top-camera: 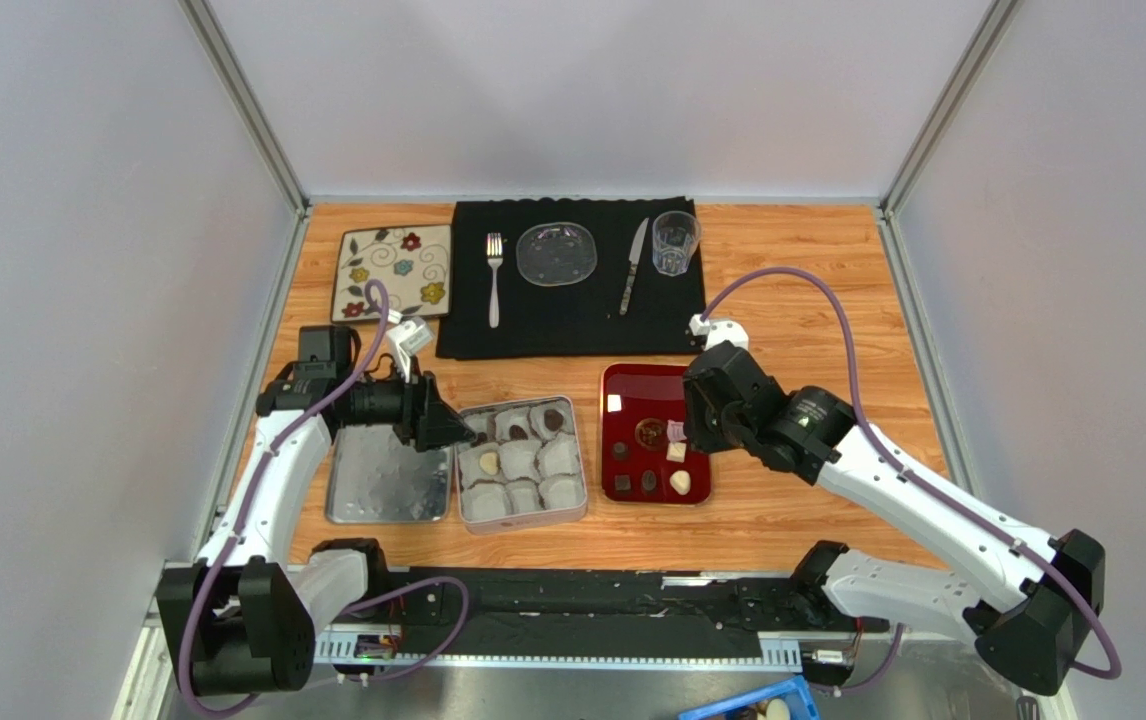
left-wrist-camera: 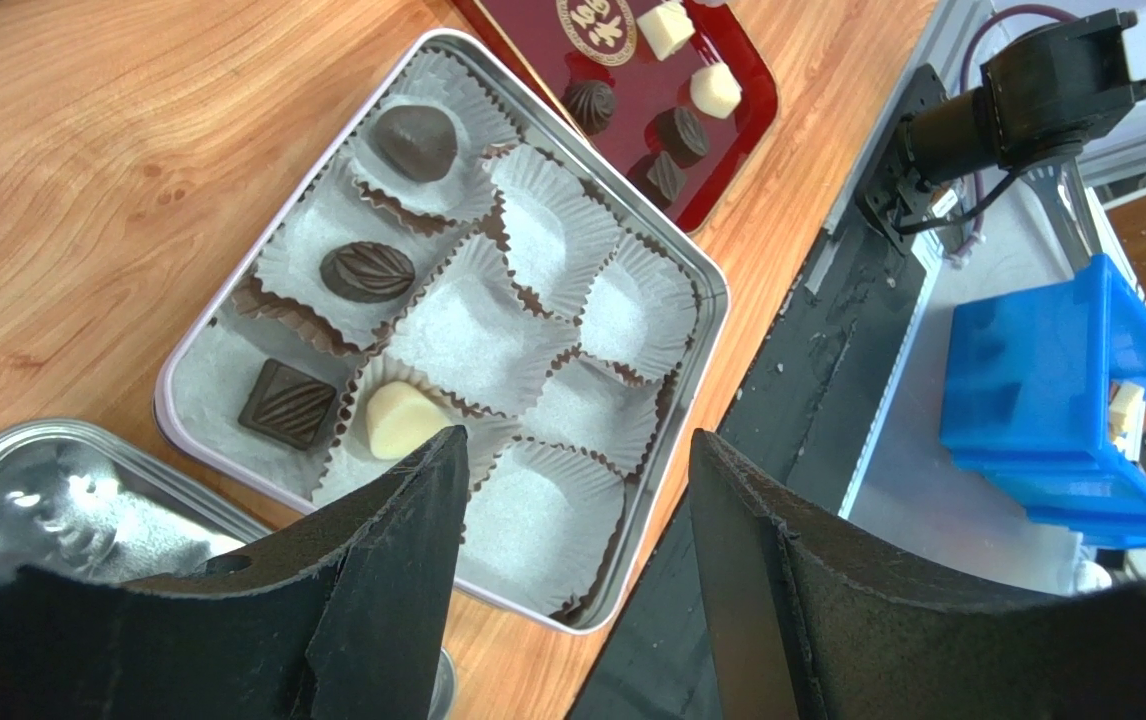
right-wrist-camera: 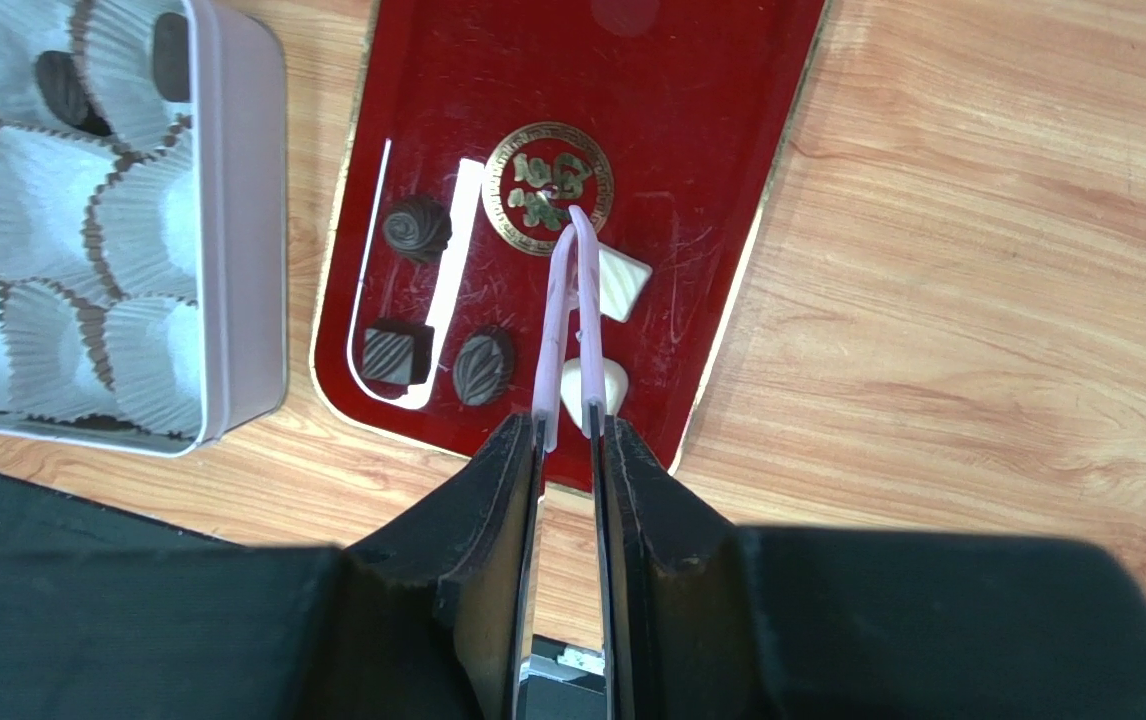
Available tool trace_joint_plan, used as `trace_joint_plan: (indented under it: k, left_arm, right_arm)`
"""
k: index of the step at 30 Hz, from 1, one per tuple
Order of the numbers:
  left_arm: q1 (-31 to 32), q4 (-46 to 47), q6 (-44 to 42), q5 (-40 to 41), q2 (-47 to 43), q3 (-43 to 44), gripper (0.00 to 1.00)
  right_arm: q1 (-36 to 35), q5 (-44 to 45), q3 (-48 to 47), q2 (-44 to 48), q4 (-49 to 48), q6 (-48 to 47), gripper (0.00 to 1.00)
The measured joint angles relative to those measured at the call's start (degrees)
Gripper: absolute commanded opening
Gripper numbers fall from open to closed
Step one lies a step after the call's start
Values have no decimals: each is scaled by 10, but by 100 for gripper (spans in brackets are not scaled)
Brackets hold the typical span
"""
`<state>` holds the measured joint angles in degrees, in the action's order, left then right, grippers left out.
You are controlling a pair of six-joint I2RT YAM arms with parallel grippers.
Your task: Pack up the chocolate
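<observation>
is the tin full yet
Not full: the tin holds four chocolates, three dark and one white; the other five paper cups sit empty.

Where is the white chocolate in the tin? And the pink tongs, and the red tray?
white chocolate [left-wrist-camera: 402, 417], left wrist view, middle of the piece.
pink tongs [right-wrist-camera: 551, 338], right wrist view, on the left prong.
red tray [right-wrist-camera: 684, 120], right wrist view, a bare patch of its floor.

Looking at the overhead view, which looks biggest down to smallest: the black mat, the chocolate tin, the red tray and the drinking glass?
1. black mat
2. chocolate tin, only slightly ahead of the next
3. red tray; these two look nearly alike
4. drinking glass, clearly smallest
</observation>
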<state>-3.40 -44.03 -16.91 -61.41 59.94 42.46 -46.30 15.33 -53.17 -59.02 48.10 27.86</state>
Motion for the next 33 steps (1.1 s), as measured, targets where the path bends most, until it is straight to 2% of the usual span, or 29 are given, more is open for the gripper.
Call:
trace_joint_plan:
  k: [5, 9, 33]
  left_arm:
    - [0, -3, -1, -5, -12, 0, 64]
    - [0, -3, -1, -16, -17, 0, 64]
    - [0, -10, -4, -27, -23, 0, 65]
  right_arm:
    - [9, 1, 0, -21, 1, 2, 13]
    - [10, 1, 0, -28, 5, 4, 22]
    - [11, -4, -2, -25, 10, 7, 32]
